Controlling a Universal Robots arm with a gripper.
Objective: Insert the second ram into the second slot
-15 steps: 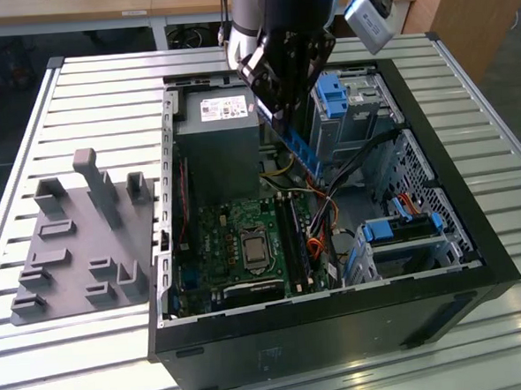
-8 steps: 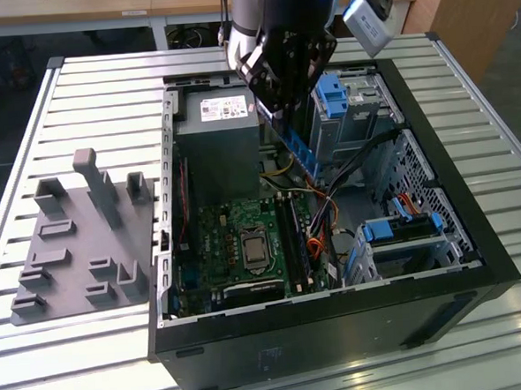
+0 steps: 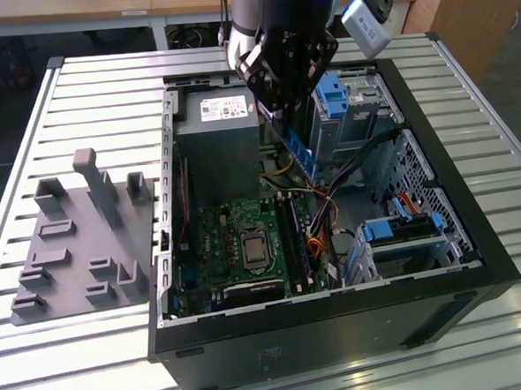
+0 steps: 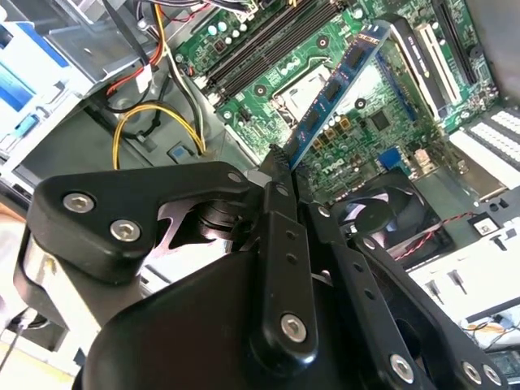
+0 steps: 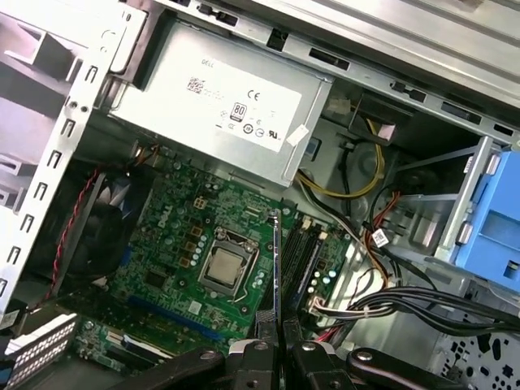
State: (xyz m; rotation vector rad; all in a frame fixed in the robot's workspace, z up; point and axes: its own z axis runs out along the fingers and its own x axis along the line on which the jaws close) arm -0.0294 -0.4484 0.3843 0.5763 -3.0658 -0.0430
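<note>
- End effector (image 3: 278,114) hangs inside the open computer case (image 3: 339,318), to the right of the power supply (image 3: 217,136) as the exterior view shows it.
- Its fingers are clamped on one end of the second ram (image 3: 300,153); the grip also shows in both wrist views (image 4: 276,162) (image 5: 279,337).
- Second ram is a thin dark-blue stick, held in the air and slanting down from the fingers toward the motherboard (image 3: 246,240).
- In the second wrist view the stick (image 4: 333,93) shows its flat side with small dark chips; in the first wrist view it (image 5: 277,260) is edge-on.
- The stick's free end sits over the board, just beside the memory slots (image 5: 305,256) and the processor socket (image 5: 223,268); it is not seated.
- Case rests on a slatted tabletop (image 3: 87,99); a grey fixture (image 3: 82,250) lies at the exterior view's left.
</note>
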